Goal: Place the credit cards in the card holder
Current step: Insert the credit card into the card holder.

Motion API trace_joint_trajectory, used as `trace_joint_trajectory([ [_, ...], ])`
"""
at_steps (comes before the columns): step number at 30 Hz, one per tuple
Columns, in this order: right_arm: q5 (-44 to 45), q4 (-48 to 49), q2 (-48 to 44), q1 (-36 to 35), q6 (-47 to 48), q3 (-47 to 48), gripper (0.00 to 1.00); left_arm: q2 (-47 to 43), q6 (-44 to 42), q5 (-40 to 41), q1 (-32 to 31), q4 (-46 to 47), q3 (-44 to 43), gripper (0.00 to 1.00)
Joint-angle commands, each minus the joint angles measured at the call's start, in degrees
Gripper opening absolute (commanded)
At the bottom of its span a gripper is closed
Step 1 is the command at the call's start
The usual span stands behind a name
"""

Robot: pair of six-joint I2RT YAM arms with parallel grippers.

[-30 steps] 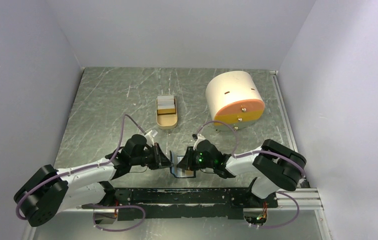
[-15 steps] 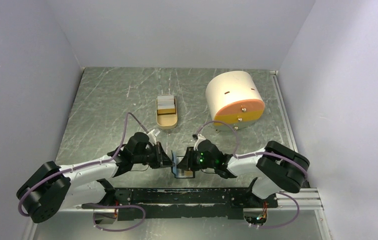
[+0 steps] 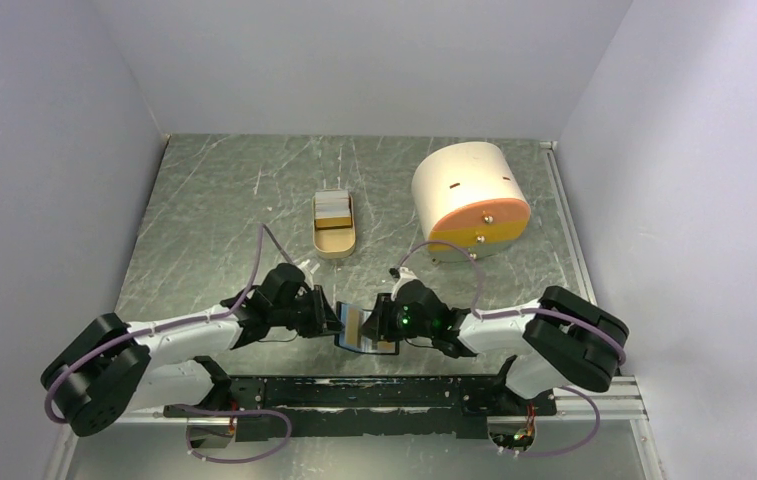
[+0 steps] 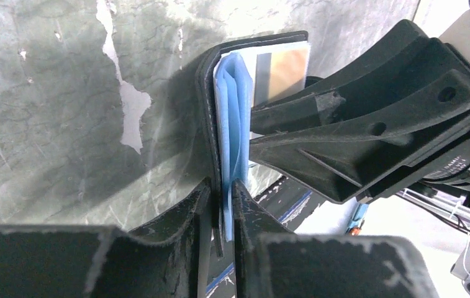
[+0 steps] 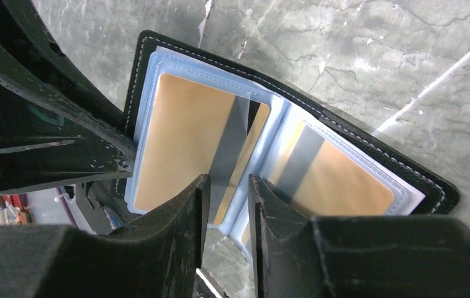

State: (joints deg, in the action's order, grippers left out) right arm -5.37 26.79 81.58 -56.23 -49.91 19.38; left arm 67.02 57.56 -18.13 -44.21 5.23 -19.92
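Card holder (image 5: 285, 118) part-filled: two credit cards (image 5: 182, 136) sit in its pockets.
Your left gripper (image 4: 221, 186) pinches its cover and your right gripper (image 5: 228, 183) stands part-open at its pockets; more wait in the far tray (image 3: 316, 225).

You're in a lab test cell: plain pale walls (image 3: 354, 60) box in a scratched grey table (image 3: 214, 200) from nine round to three o'clock, and an aluminium rail (image 3: 594, 397) crosses at six.

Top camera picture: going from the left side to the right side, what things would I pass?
Left gripper → wallet → right gripper → big cream-and-orange cylinder. The tan tray sits farther back, in line with the left gripper and wallet, so I left it out.
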Motion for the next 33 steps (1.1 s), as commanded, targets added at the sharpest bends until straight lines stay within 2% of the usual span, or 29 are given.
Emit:
trace_joint_trajectory([
  [1,-0.11,-0.67,3.19,-0.23,0.59,-0.60,0.33,1.48,-1.13,-0.41,-0.64,2.39,-1.11,0.23],
  [6,-1.07,1.95,4.47,-0.46,0.88,-0.98,0.32,3.63,-1.01,-2.07,-0.68,5.52,-1.22,0.25],
  [9,-0.43,-0.72,5.96,-0.54,0.90,0.76,0.32,3.61,-0.89,-1.82,-0.64,3.95,-2.19,0.17],
  [12,-1.18,-3.80,5.29,-0.61,1.09,2.38,0.32,0.95,-0.15,0.78,-0.63,-1.68,-3.13,0.09],
  [16,-0.67,-12.91,1.38,-0.82,1.41,4.98,0.33,-4.12,0.65,1.34,-0.66,-5.67,-2.28,0.09],
  [18,1.18,-15.15,-1.44,-0.82,2.09,4.73,0.33,-5.25,-0.21,3.45,-0.59,-11.59,-3.80,0.09],
  [22,3.12,-14.84,-3.31,-0.85,3.65,3.78,0.32,-2.35,-2.54,8.42,-0.66,-24.07,-9.97,0.09],
  [26,3.20,-14.49,0.73,-0.85,4.09,5.08,0.30,0.81,-5.75,8.86,-0.62,-29.26,-15.40,0.09],
  [29,2.72,-11.27,3.55,-1.01,3.31,4.53,0.29,2.29,-7.45,7.47,-0.62,-29.87,-18.92,0.09],
  [33,2.43,-8.92,5.73,-1.26,2.72,4.74,0.28,4.47,-7.28,0.80,-0.66,-23.35,-18.92,0.09],
])
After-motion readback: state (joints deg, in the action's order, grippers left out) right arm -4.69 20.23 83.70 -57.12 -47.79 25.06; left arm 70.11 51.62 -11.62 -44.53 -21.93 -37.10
